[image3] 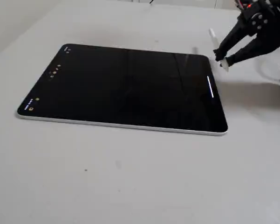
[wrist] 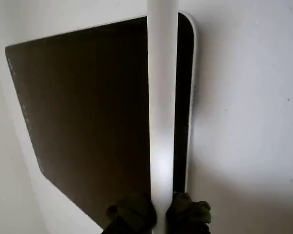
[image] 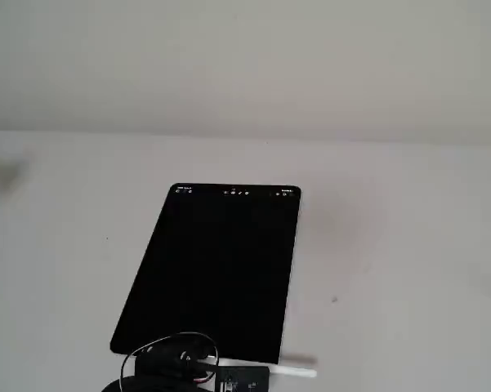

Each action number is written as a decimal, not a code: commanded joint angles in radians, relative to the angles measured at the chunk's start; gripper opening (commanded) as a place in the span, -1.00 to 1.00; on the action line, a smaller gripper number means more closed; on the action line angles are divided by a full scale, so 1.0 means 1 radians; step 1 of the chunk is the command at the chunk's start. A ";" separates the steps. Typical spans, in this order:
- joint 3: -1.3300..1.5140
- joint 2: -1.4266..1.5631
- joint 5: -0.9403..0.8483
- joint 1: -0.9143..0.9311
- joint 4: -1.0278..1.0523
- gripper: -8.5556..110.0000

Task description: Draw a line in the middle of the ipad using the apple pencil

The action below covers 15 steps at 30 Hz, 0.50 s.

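The iPad (image: 216, 269) lies flat on the white table, its screen black with small toolbar icons along one short edge. It also shows in the wrist view (wrist: 87, 122) and in a fixed view (image3: 126, 86). My gripper (image3: 221, 58) is shut on the white Apple Pencil (image3: 213, 37) and holds it just beyond the iPad's other short edge, off the screen. In the wrist view the pencil (wrist: 162, 97) runs straight up from between my fingers (wrist: 190, 212) and crosses in front of the iPad's side. In a fixed view the pencil (image: 298, 371) pokes out of the gripper (image: 257, 377) at the bottom edge.
The white table (image3: 130, 186) surrounds the iPad. A black cable loop (image: 167, 347) on the arm hangs over the iPad's near corner. A short pale streak (image3: 210, 87) shows on the screen near the gripper, possibly a reflection.
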 commanded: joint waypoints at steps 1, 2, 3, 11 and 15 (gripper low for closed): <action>0.000 0.015 -0.158 0.003 -0.081 -0.86; -0.009 0.015 -0.173 0.006 -0.097 -0.86; -0.011 0.015 -0.210 -0.002 -0.118 -0.86; 0.081 0.018 -0.489 -0.132 -0.391 -0.85; 0.084 0.014 -0.715 -0.221 -0.495 -0.85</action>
